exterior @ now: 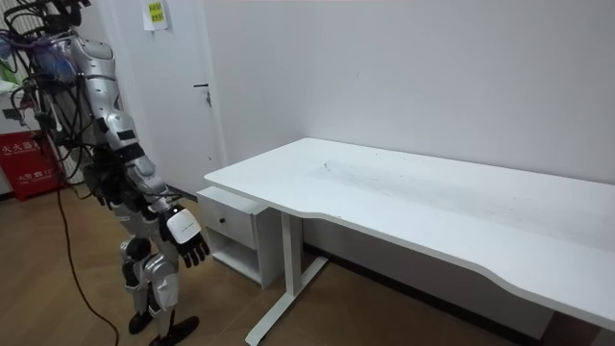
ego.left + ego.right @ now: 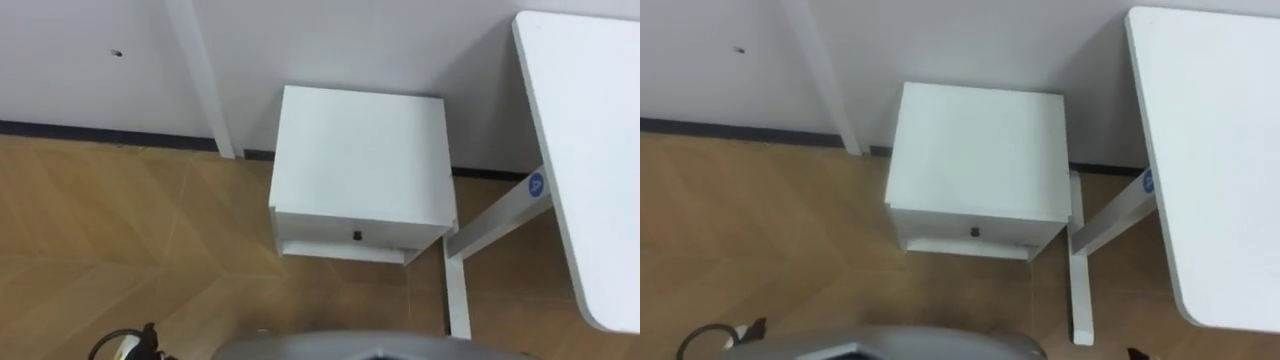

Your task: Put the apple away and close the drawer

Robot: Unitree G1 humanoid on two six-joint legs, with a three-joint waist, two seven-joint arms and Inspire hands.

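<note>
1. Straight ahead, a white bedside cabinet (image 2: 360, 150) stands square against the wall, and bare wood floor (image 2: 120, 230) lies open between it and me and off to my left.
2. On my right the white desk (image 2: 590, 150) juts in with a rounded corner. Its slanted leg (image 2: 495, 222) stands just beside the cabinet's right edge, so that side is tight.
3. The drawer (image 2: 330, 226) sits in the cabinet under the flat top. Its front looks flush, it has a small dark knob (image 2: 356, 236), and an open shelf (image 2: 340, 250) lies beneath it.
4. The surfaces are smooth, matte and sharp-cornered, and the floor planks run in a herringbone pattern.
5. My right hand (image 1: 185, 235) hangs in front of my hip, short of the cabinet, with its dark fingers loose, apart and holding nothing.
</note>
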